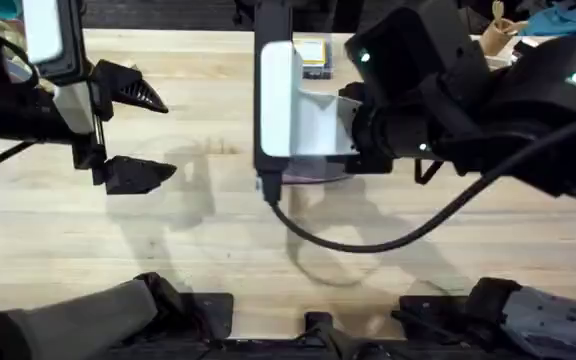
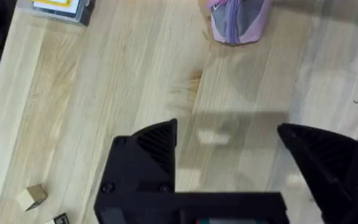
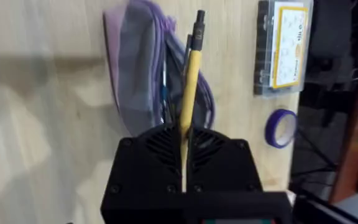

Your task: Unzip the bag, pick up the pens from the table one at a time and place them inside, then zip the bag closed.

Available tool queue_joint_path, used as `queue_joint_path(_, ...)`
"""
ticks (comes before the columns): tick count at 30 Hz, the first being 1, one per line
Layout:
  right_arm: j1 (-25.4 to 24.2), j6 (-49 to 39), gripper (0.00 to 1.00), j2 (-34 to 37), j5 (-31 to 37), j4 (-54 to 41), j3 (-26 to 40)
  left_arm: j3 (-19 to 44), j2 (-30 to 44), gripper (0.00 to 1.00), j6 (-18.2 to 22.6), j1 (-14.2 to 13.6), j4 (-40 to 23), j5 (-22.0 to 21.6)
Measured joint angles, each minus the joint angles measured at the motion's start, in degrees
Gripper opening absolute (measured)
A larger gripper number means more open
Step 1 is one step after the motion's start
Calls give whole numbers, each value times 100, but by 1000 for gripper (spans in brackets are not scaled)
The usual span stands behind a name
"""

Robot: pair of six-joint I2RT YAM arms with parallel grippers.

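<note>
The grey bag with lilac edging and a purple zipper lies on the table near its middle. My right gripper hovers right over it, shut on a yellow pen whose dark tip points past the fingers along the pouch. The zipper edges look parted beneath the pen. In the overhead view the right wrist covers most of the bag. My left gripper stands open and empty to the left, well apart from the bag.
A clear box with a yellow label lies at the far edge behind the bag. A purple tape roll sits beside that box. A small wooden block rests near the table's left edge.
</note>
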Motion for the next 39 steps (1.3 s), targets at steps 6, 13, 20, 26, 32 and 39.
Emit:
queue_joint_path(6,-504,-831,31,0,2,-154,0,0,0,993,0,0,-2,0)
queue_joint_path(13,-942,-1982,31,0,2,-851,0,0,0,993,0,0,1,2)
queue_joint_path(20,-1226,-2525,31,205,2,-926,0,0,0,994,0,0,11,1)
queue_joint_path(26,-1273,-2626,31,523,-63,-619,0,0,0,993,0,0,13,2)
queue_joint_path(32,-1273,-2664,31,903,-358,-157,0,0,0,993,0,0,13,1)
queue_joint_path(39,-1273,-2673,31,1543,-729,495,0,0,0,993,0,0,-11,2)
